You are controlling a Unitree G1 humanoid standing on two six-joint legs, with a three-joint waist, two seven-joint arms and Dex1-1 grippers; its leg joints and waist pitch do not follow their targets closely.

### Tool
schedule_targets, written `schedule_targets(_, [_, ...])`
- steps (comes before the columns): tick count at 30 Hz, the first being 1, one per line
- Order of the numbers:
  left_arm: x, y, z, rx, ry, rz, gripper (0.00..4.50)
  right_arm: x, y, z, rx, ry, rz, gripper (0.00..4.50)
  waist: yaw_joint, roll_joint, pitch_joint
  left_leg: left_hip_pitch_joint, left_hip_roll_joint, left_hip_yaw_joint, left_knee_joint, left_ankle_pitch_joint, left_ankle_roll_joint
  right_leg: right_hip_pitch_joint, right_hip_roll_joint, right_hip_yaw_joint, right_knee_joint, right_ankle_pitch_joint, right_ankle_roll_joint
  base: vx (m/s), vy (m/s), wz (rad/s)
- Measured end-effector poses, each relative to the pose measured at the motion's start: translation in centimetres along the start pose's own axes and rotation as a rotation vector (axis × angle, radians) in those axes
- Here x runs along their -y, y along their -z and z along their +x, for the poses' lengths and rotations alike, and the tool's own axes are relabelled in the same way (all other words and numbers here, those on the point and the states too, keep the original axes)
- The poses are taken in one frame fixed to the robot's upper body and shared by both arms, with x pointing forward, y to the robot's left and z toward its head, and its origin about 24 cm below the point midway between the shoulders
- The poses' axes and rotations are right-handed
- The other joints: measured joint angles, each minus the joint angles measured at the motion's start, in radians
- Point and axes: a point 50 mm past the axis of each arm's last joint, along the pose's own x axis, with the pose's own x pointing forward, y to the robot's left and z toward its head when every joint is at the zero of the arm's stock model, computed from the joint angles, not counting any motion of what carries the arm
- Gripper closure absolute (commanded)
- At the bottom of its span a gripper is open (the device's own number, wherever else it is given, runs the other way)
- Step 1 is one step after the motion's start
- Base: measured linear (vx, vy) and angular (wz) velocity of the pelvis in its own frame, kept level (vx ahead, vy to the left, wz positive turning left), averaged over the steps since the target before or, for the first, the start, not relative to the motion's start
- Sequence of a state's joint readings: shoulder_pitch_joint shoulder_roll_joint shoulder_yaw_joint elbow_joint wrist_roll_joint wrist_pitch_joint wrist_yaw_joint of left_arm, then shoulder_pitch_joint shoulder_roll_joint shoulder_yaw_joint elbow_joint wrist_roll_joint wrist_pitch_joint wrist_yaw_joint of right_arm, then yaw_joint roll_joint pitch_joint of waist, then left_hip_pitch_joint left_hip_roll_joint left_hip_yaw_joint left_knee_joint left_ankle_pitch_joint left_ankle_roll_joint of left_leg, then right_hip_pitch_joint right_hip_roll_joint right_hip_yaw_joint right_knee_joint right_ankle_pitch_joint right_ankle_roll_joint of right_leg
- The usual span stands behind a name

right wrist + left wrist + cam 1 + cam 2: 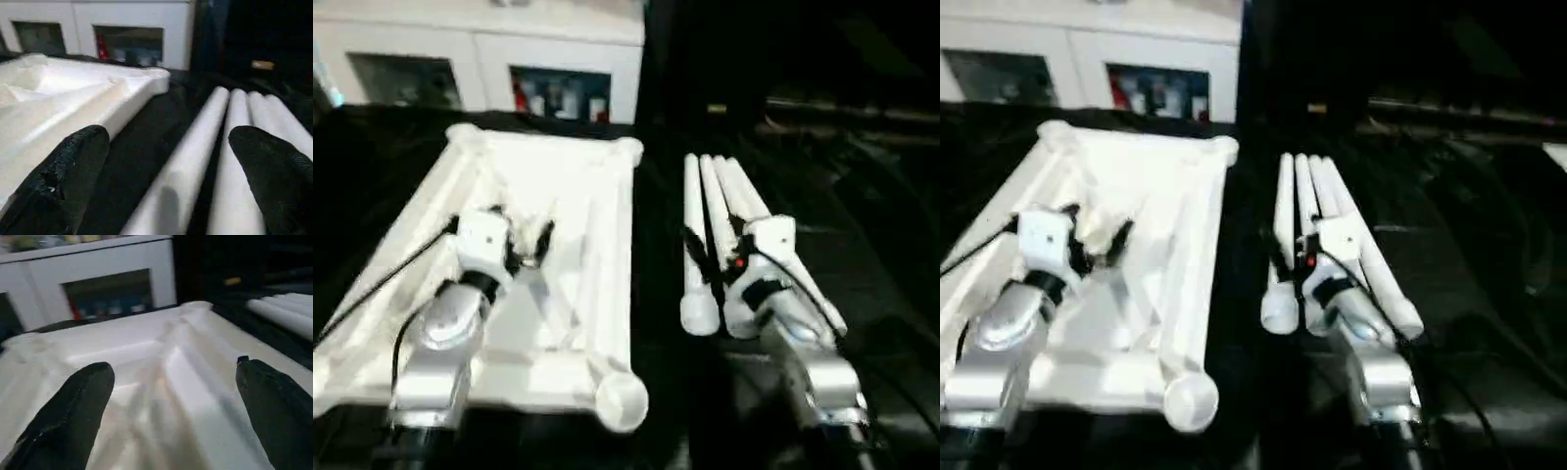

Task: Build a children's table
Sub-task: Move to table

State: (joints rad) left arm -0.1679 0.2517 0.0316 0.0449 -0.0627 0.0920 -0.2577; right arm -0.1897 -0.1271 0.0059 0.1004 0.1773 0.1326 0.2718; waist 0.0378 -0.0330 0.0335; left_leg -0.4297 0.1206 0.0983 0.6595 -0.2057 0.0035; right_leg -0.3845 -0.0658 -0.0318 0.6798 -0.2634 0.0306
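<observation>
- Left wrist view: the left gripper (171, 396) stands wide open with nothing between its two black fingers (73, 411); directly beneath and ahead of it lies the ribbed underside of the white table top (161, 357), turned upside down on a dark surface (661, 245); whether the fingertips touch the plastic cannot be told
- Right wrist view: the right gripper (166, 171) is likewise spread wide and holds nothing; the tube legs (234, 147) lie side by side just below and ahead of it, running away from it; one finger (274, 171) is over the legs, the other over the dark gap between the legs and the table top's edge
- Left eye view: a round corner socket (622, 397) sits at the table top's near corner, between the two silver forearms; the legs' collared ends (700, 313) lie just beside the right wrist
- Beyond both grippers, past the table top's far edge, stands a white cabinet (480, 49) with open shelf bays
</observation>
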Motion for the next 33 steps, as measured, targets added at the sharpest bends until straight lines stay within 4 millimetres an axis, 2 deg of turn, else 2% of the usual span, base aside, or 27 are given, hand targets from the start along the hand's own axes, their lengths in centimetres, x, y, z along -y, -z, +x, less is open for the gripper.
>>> schedule_targets(2, [0.4, 0.1, 0.0, -0.001, 0.009, -0.006, 0.04, 0.6, 0.0, -0.2, -0.013, 0.015, -0.007, 0.00, 0.008, -0.001, 0.001, 0.000, 0.002, 0.001, 0.017, -0.007, 0.012, 0.002, -0.014, -0.006, -0.011, 0.007, 0.002, -0.063, 0.059, -0.06])
schedule_targets(3, [0.3, 0.1, 0.0, 0.000, 0.007, -0.005, 0.04, 0.8, 0.0, -0.2, -0.014, 0.019, -0.010, 0.00, 0.014, 0.001, 0.001, 0.000, 0.005, -0.003, 0.031, -0.018, 0.024, 0.006, -0.021, -0.008, -0.019, 0.013, 0.004, -0.069, 0.144, -0.19])
schedule_targets(4, [0.2, 0.0, 0.0, 0.003, 0.004, -0.005, 0.04, 0.8, -0.1, -0.2, -0.013, 0.020, -0.013, 0.00, 0.020, 0.005, 0.002, 0.001, 0.017, -0.012, 0.042, -0.029, 0.022, 0.012, -0.031, -0.013, -0.031, 0.026, 0.017, -0.064, 0.207, -0.25])
schedule_targets(5, [0.2, 0.0, -0.1, 0.005, -0.001, -0.004, 0.04, 0.8, 0.0, -0.2, -0.014, 0.019, -0.013, 0.00, 0.019, 0.011, 0.005, 0.006, 0.024, -0.009, 0.042, -0.029, -0.006, 0.023, -0.039, -0.017, -0.044, 0.035, 0.023, -0.064, 0.207, -0.25])
schedule_targets(6, [0.0, 0.0, -0.1, 0.004, -0.015, 0.006, 0.04, 0.7, 0.0, -0.2, -0.015, 0.016, -0.007, 0.00, 0.013, 0.013, 0.007, 0.014, 0.021, 0.000, 0.038, -0.029, -0.012, 0.032, -0.047, -0.020, -0.060, 0.037, 0.024, -0.060, 0.249, -0.07])
schedule_targets(7, [-0.3, 0.0, -0.2, 0.002, -0.038, 0.030, 0.04, 0.1, 0.1, 0.0, -0.016, -0.012, -0.002, 0.00, -0.007, 0.022, 0.013, 0.023, 0.013, 0.008, 0.024, -0.025, -0.003, 0.030, -0.041, -0.026, -0.054, 0.013, -0.026, -0.065, 0.265, 0.00])
schedule_targets(8, [-0.7, -0.1, -0.3, 0.001, -0.060, 0.053, 0.04, -0.6, -0.1, 0.3, -0.011, -0.044, 0.002, 0.00, -0.017, 0.023, 0.013, 0.024, 0.007, 0.011, 0.016, -0.021, 0.004, 0.025, -0.034, -0.035, -0.023, -0.009, -0.063, -0.065, 0.265, 0.00])
schedule_targets(9, [-0.8, -0.2, -0.3, 0.005, -0.072, 0.057, 0.04, -1.0, -0.1, 0.4, -0.009, -0.066, 0.002, 0.00, -0.019, 0.021, 0.012, 0.024, 0.002, 0.014, 0.010, -0.019, 0.003, 0.026, -0.019, -0.039, -0.011, -0.008, -0.066, -0.079, 0.220, -0.04])
schedule_targets(11, [-0.9, -0.3, -0.3, 0.013, -0.094, 0.054, 0.04, -1.1, -0.2, 0.5, -0.006, -0.078, -0.003, 0.00, -0.019, 0.015, 0.008, 0.022, -0.009, 0.018, -0.003, -0.009, -0.016, 0.044, 0.022, -0.048, -0.014, 0.005, -0.063, -0.083, 0.133, 0.00])
schedule_targets(12, [-0.9, -0.3, -0.3, 0.013, -0.096, 0.052, 0.04, -1.1, -0.3, 0.6, -0.005, -0.080, -0.004, 0.00, -0.021, 0.016, 0.009, 0.019, -0.010, 0.020, -0.012, -0.005, -0.021, 0.047, 0.038, -0.056, -0.002, 0.004, -0.060, -0.091, 0.065, 0.02])
schedule_targets(13, [-0.9, -0.3, -0.3, 0.013, -0.101, 0.050, 0.04, -1.2, -0.2, 0.6, -0.008, -0.084, -0.004, 0.00, -0.022, 0.015, 0.008, 0.019, -0.010, 0.022, -0.027, -0.003, -0.025, 0.043, 0.048, -0.064, 0.026, 0.001, -0.057, -0.101, 0.023, 0.05])
schedule_targets(14, [-0.8, -0.3, -0.2, 0.013, -0.103, 0.049, 0.04, -1.2, -0.3, 0.6, -0.008, -0.086, -0.005, 0.00, -0.023, 0.014, 0.007, 0.017, -0.010, 0.022, -0.038, 0.000, -0.029, 0.042, 0.049, -0.064, 0.040, -0.005, -0.050, -0.101, 0.023, 0.05])
schedule_targets(16, [-0.7, -0.4, -0.2, 0.017, -0.109, 0.053, 0.04, -1.2, -0.6, 0.8, 0.002, -0.092, -0.009, 0.00, -0.022, 0.010, 0.005, 0.008, -0.007, 0.019, -0.063, 0.025, -0.010, 0.043, 0.038, -0.057, 0.034, -0.018, -0.053, -0.126, -0.040, -0.02])
schedule_targets(17, [-0.6, -0.4, -0.2, 0.018, -0.107, 0.053, 0.04, -1.3, -0.8, 0.9, 0.009, -0.096, -0.012, 0.00, -0.021, 0.009, 0.004, 0.002, -0.006, 0.013, -0.066, 0.035, -0.013, 0.044, 0.032, -0.053, 0.034, -0.026, -0.060, -0.137, -0.064, -0.06])
schedule_targets(18, [-0.6, -0.4, -0.2, 0.017, -0.106, 0.051, 0.04, -1.3, -0.9, 1.0, 0.012, -0.100, -0.014, 0.00, -0.018, 0.001, 0.001, -0.001, -0.006, 0.012, -0.069, 0.039, -0.020, 0.047, 0.022, -0.044, 0.030, -0.030, -0.060, -0.133, -0.130, -0.12])
schedule_targets(19, [-0.5, -0.4, -0.2, 0.018, -0.108, 0.045, 0.04, -1.3, -0.9, 1.0, 0.011, -0.103, -0.015, 0.00, -0.017, -0.018, -0.007, -0.009, -0.007, 0.012, -0.069, 0.041, -0.023, 0.056, 0.009, -0.028, 0.002, -0.049, -0.027, -0.127, -0.194, -0.15])
schedule_targets(20, [-0.4, -0.4, -0.1, 0.015, -0.115, 0.037, 0.04, -1.2, -0.8, 1.0, 0.006, -0.103, -0.017, 0.00, -0.011, -0.028, -0.007, -0.009, -0.006, 0.005, -0.073, 0.038, -0.024, 0.050, 0.008, -0.036, 0.001, -0.042, -0.026, -0.127, -0.194, -0.15])
schedule_targets(21, [-0.3, -0.3, -0.1, 0.014, -0.115, 0.032, 0.04, -1.0, -0.7, 1.0, -0.003, -0.100, -0.022, 0.00, 0.001, -0.031, -0.005, -0.012, -0.001, 0.006, -0.029, 0.004, -0.028, 0.045, 0.005, -0.047, -0.002, -0.037, -0.035, -0.113, -0.188, -0.30])
schedule_targets(22, [0.1, -0.3, 0.0, 0.009, -0.102, 0.033, 0.04, -0.6, -0.4, 0.9, -0.018, -0.092, -0.026, 0.00, 0.014, -0.031, -0.004, -0.021, 0.000, -0.007, 0.070, -0.007, -0.026, 0.043, 0.001, -0.056, 0.000, -0.033, -0.040, -0.038, -0.144, -0.47])
schedule_targets(23, [0.1, -0.4, 0.0, 0.012, -0.101, 0.036, 0.04, -0.4, -0.4, 0.8, -0.021, -0.084, -0.026, 0.00, 0.017, -0.031, -0.003, -0.010, -0.002, -0.009, 0.096, -0.004, -0.031, 0.036, -0.002, -0.068, -0.001, -0.031, -0.040, -0.038, -0.144, -0.47])
schedule_targets(24, [0.1, -0.6, 0.1, 0.019, -0.100, 0.038, 0.04, -0.1, -0.4, 0.8, -0.021, -0.074, -0.028, 0.00, 0.015, -0.025, -0.002, 0.015, 0.000, -0.006, 0.057, -0.004, -0.031, 0.027, -0.003, -0.080, -0.001, -0.030, -0.041, -0.037, -0.096, -0.32])
schedule_targets(25, [0.1, -1.0, 0.3, 0.032, -0.096, 0.041, 0.04, 0.3, -0.5, 0.7, -0.020, -0.061, -0.030, 0.00, 0.012, -0.019, -0.003, 0.036, 0.007, -0.005, 0.004, -0.026, -0.048, 0.015, 0.000, -0.095, -0.002, -0.014, -0.050, -0.083, -0.075, -0.11])
schedule_targets(26, [0.0, -1.0, 0.4, 0.031, -0.099, 0.040, 0.04, 0.6, -0.1, 0.6, -0.037, -0.045, -0.023, 0.00, 0.009, -0.019, -0.001, 0.030, 0.026, 0.000, -0.007, -0.011, -0.055, 0.011, 0.012, -0.096, -0.019, 0.007, -0.059, -0.083, -0.075, -0.11])
schedule_targets(28, [-0.3, -0.8, 0.3, 0.024, -0.108, 0.041, 0.04, 0.4, 0.0, 0.7, -0.042, -0.045, -0.024, 0.00, -0.003, -0.016, 0.000, 0.033, 0.034, 0.002, -0.024, 0.000, -0.058, 0.011, 0.023, -0.097, -0.039, 0.032, -0.076, -0.029, -0.034, -0.03])
schedule_targets(30, [-0.3, -0.8, 0.2, 0.023, -0.109, 0.040, 0.04, 0.5, 0.0, 0.7, -0.048, -0.041, -0.032, 0.00, -0.001, -0.017, 0.002, 0.046, 0.038, 0.016, -0.038, 0.000, -0.059, 0.016, 0.021, -0.094, -0.042, 0.033, -0.078, 0.000, 0.000, 0.00])
schedule_targets(31, [-0.2, -0.9, 0.3, 0.025, -0.107, 0.039, 0.04, 0.6, 0.0, 0.7, -0.050, -0.035, -0.043, 0.00, 0.004, -0.013, 0.006, 0.047, 0.035, 0.013, -0.045, -0.001, -0.058, 0.027, 0.012, -0.111, -0.048, 0.027, -0.073, 0.000, 0.000, 0.00])
schedule_targets(33, [-0.1, -1.0, 0.4, 0.031, -0.103, 0.038, 0.04, 0.9, 0.1, 0.6, -0.057, -0.030, -0.057, 0.00, 0.002, -0.006, 0.015, 0.050, 0.036, 0.003, -0.047, -0.005, -0.052, 0.050, -0.010, -0.162, -0.067, 0.026, -0.072, -0.003, 0.000, 0.18])
